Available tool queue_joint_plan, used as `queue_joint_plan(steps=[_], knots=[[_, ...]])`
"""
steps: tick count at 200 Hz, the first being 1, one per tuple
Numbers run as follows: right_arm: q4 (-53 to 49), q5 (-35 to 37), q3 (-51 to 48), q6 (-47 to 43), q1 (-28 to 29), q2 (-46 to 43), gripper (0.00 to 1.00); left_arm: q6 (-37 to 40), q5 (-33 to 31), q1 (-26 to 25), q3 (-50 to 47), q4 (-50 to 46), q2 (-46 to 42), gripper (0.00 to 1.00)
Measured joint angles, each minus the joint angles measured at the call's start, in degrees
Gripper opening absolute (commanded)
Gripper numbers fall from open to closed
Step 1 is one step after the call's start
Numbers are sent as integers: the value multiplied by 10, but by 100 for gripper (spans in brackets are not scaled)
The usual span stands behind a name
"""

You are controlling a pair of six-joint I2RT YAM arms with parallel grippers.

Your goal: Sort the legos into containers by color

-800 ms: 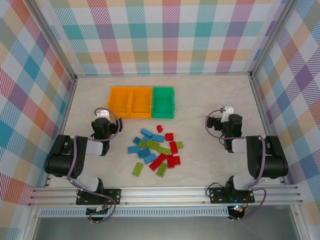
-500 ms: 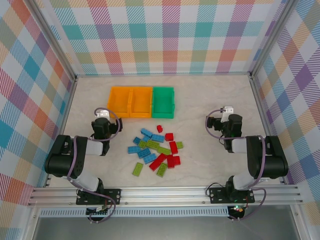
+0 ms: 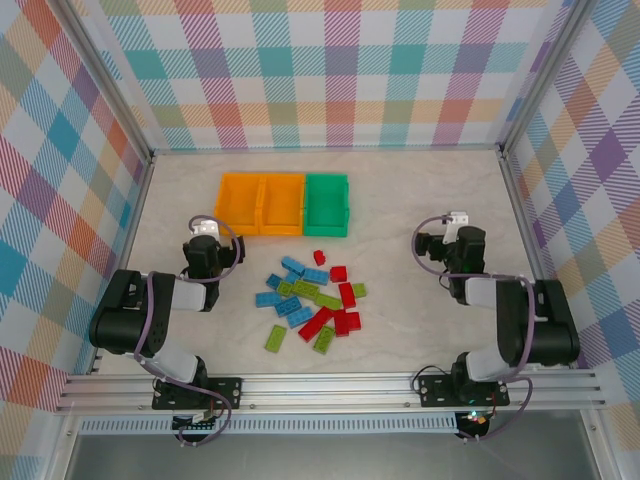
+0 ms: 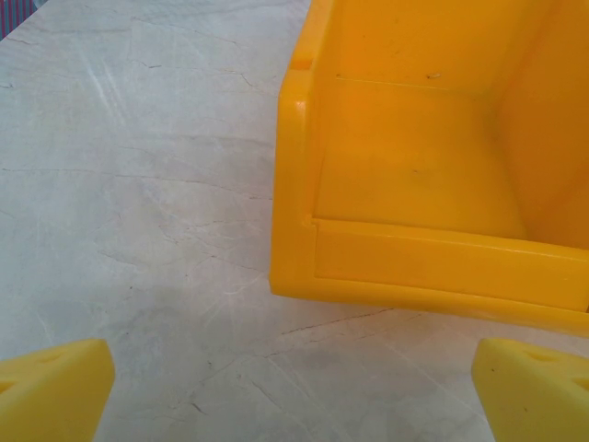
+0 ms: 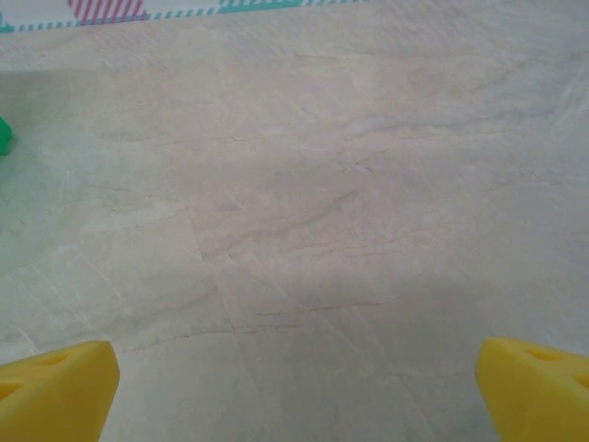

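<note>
Plaid walls (image 3: pixel 330 70) in pastel checks close in a pale, marbled table (image 3: pixel 420 190) on three sides. Toward the far left of the table stand three bins (image 3: pixel 283 203) joined in a row: two orange ones on the left and a green bin (image 3: pixel 327 204) on the right, their floors bare in the top view.

The legos (image 3: pixel 310 300) lie loose on the table just near of the bins, between the two arms and apart from both. Red, blue and lime bricks are mixed together. A small red brick (image 3: pixel 319 257) sits farthest out, closest to the green bin, and a lime brick (image 3: pixel 275 338) lies at the near-left edge of the scatter.

The left pincer (image 3: pixel 204 226) rests low to the left of the legos, pointing at the near-left corner of the left orange bin (image 4: pixel 433 262). In its wrist view the yellow fingertips (image 4: pixel 51 391) sit at the two bottom corners, wide apart, with nothing between them.

The right pincer (image 3: pixel 456 222) sits well to the right of the legos, facing bare table. Its fingertips (image 5: pixel 55 387) are likewise spread wide with nothing held, and a sliver of green shows at the left edge of its wrist view (image 5: pixel 4 133).
</note>
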Motion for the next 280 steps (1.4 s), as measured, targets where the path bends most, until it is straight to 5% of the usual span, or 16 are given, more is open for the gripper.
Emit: queue_joint_plan(steps=[38,64,98,128,167,194,228,280], knots=[[-238,38,63,130,2,-212,100,0,-8,-5,0,-29,-31,100],[-398,-18,129,213,17,-303,100,-33,-27,-19,40,-188,-147,100],[-586,-94,223,229,133,-253,100,-146,-10,-48,158,-405,-279,100],[-703,-127,294,223,245,-146,100,-256,11,-133,210,-582,-336,98],[-751,-145,346,223,333,-78,100,-385,29,-273,204,-737,-318,87],[-753,-145,374,223,355,-47,100,-449,37,-292,183,-768,-284,72],[-753,-141,377,223,362,-35,100,-493,51,-308,165,-746,-243,70],[-751,-135,374,228,365,-33,100,-484,45,-347,210,-726,-131,53]])
